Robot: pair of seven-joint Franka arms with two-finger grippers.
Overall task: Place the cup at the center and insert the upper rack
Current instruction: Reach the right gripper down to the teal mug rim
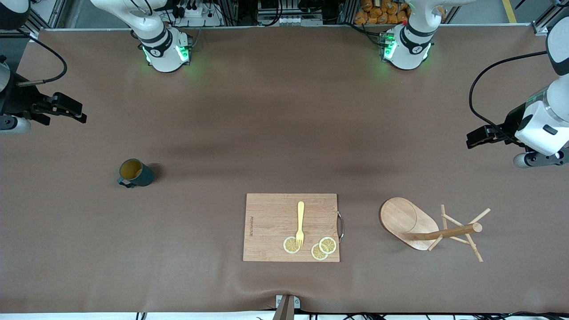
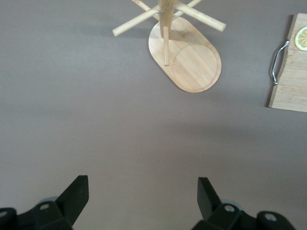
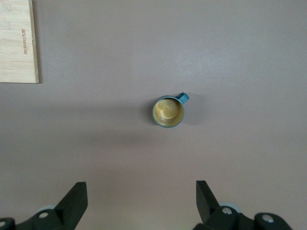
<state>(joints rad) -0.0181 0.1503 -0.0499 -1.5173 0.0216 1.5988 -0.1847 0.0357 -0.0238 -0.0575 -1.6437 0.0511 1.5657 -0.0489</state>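
The cup [image 1: 135,173] [image 3: 168,111], dark teal with a yellowish inside, stands upright on the brown table toward the right arm's end. My right gripper [image 1: 71,109] [image 3: 141,191] hangs open over bare table beside it, holding nothing. The upper rack [image 1: 406,220] [image 2: 192,62], a light wooden mug tree, stands on its oval base toward the left arm's end, its pole [image 1: 449,232] and pegs free. My left gripper [image 1: 478,138] [image 2: 143,191] hangs open and empty over bare table, apart from the rack.
A rectangular wooden cutting board [image 1: 271,218] with a metal handle [image 1: 340,226] lies near the table's front edge, between cup and rack. On it are a yellow fork [image 1: 300,222] and lemon slices [image 1: 291,245]. Both arm bases stand along the table's back edge.
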